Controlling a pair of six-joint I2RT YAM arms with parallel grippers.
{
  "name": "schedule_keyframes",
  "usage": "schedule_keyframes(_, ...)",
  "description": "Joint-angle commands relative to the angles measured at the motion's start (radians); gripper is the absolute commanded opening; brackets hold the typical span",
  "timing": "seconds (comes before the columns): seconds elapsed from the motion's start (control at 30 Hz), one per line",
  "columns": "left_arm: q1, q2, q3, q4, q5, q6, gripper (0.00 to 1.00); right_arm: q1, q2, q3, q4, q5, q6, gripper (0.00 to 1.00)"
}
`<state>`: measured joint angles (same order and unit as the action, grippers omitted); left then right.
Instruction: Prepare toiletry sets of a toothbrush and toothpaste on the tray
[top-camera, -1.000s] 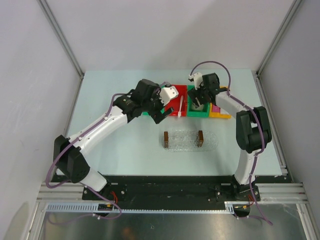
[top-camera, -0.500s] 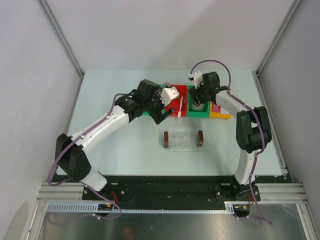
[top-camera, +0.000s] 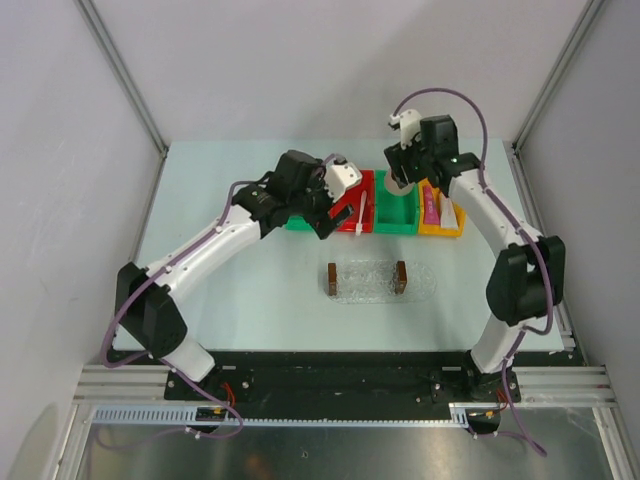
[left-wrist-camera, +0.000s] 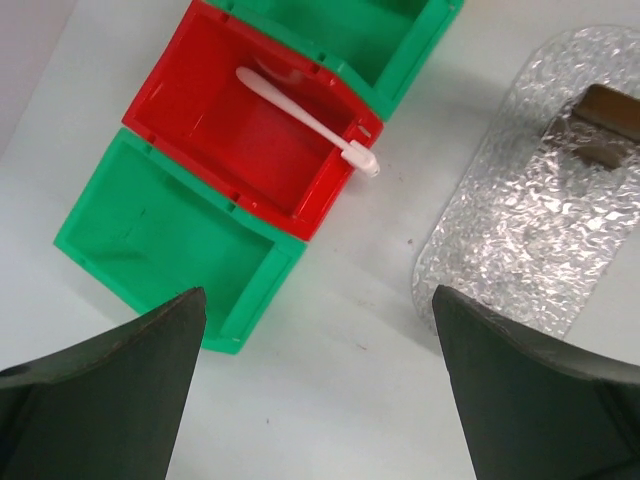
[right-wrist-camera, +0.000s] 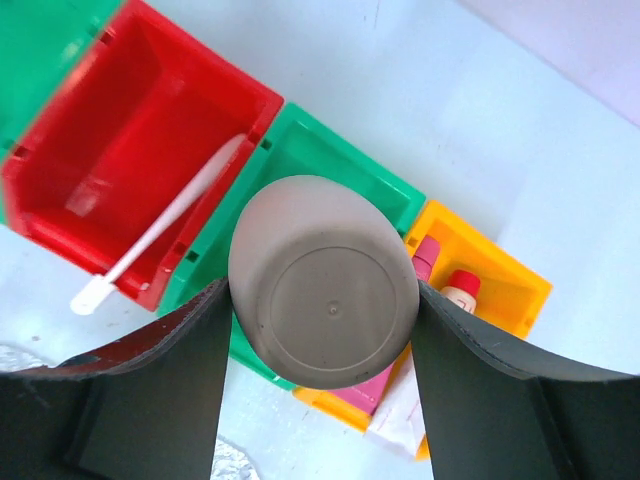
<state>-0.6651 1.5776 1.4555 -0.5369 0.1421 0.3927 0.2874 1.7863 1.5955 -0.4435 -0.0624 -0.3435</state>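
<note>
The white toothbrush (left-wrist-camera: 305, 115) lies slantwise in the red bin (left-wrist-camera: 215, 120), its head over the near rim; it also shows in the top view (top-camera: 357, 216) and the right wrist view (right-wrist-camera: 160, 245). The pink toothpaste (right-wrist-camera: 424, 256) lies in the yellow bin (right-wrist-camera: 505, 285), also in the top view (top-camera: 432, 208). The clear tray (top-camera: 365, 280) with brown handles lies empty on the table, and shows in the left wrist view (left-wrist-camera: 530, 230). My left gripper (left-wrist-camera: 320, 400) is open and empty above the table beside the red bin (top-camera: 335, 213). My right gripper (right-wrist-camera: 320, 300) is shut on a beige cup (right-wrist-camera: 325, 300), held above the bins (top-camera: 402, 183).
A green bin (left-wrist-camera: 150, 230) stands left of the red one and another green bin (right-wrist-camera: 330, 150) between red and yellow. A red-capped white tube (right-wrist-camera: 462, 286) lies in the yellow bin. Walls and frame posts ring the table.
My right gripper has risen with the beige cup, out of the green bin. My left gripper has shifted slightly right, toward the red bin.
</note>
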Motion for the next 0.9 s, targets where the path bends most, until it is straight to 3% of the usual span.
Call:
schedule_keyframes(0.0,0.007,-0.013,0.042,0.089,0.111,-0.063,1.0,-0.051,-0.146,0.067,-0.073,-0.115,0.084,0.0)
schedule_keyframes(0.27,0.016,-0.135,-0.099,0.363,0.177,-0.103,0.98,-0.208,-0.206,0.104,-0.213,-0.722,0.224,0.0)
schedule_keyframes(0.47,0.024,-0.248,-0.248,0.561,0.2,-0.169,0.97,-0.277,-0.229,0.041,-0.155,-1.122,0.339,0.0)
schedule_keyframes(0.57,0.024,-0.266,-0.294,0.615,0.212,-0.204,0.97,-0.28,-0.246,-0.038,-0.001,-1.264,0.501,0.0)
schedule_keyframes(0.77,0.024,-0.272,-0.311,0.652,0.243,-0.235,0.97,-0.271,-0.272,-0.173,0.352,-1.382,0.812,0.0)
schedule_keyframes(0.87,0.024,-0.266,-0.305,0.658,0.276,-0.253,0.97,-0.26,-0.281,-0.177,0.377,-1.39,0.845,0.0)
